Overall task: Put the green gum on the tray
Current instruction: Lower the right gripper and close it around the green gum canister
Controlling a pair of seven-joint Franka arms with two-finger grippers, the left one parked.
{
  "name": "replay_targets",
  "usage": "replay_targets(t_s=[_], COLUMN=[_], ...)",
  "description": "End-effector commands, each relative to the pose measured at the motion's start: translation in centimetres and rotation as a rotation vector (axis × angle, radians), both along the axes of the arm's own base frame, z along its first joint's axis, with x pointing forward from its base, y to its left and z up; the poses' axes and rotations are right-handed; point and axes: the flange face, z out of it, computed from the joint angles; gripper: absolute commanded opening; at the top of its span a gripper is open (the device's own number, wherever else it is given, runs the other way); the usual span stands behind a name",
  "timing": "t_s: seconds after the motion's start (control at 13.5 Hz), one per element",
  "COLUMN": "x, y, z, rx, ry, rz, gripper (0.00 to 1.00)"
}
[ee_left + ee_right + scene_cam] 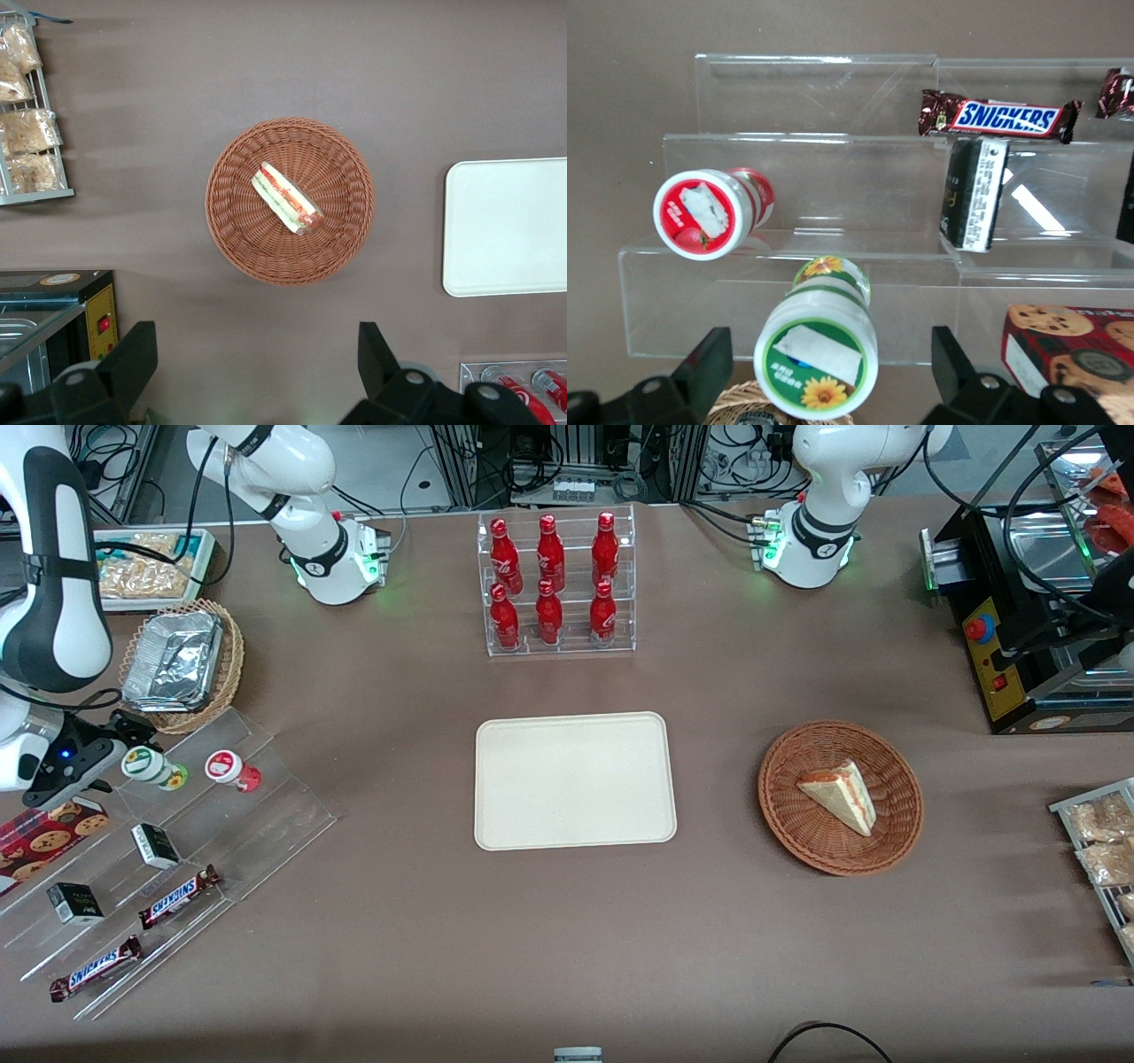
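Clearly the green gum [818, 354] had not been picked up: it stood on the clear stepped shelf [221, 815] at the working arm's end of the table, beside the red gum bottle [232, 770]. The gripper [106, 748] hung well above it, fingers [702, 365] spread wide, gripping nothing. Closing, lifting and carrying all remained. The tray [574, 781] lay bare mid-table, well apart, with open cloth between.
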Motion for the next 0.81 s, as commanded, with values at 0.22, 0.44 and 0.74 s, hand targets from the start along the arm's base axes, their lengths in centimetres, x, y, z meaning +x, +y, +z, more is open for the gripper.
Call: replay_targets(t_s=[0.22,0.44,0.74], x=[-1.5,-1.5,-1.2], y=[-0.2,-0.2,0.3], z=[-1.1,-1.1,-0.1], rx=[0.009,0.009,0.008], ry=[-0.043,-0.043,-0.051], rz=[0.024,0.024,0.016], gripper=[0.58,0.03,0.00])
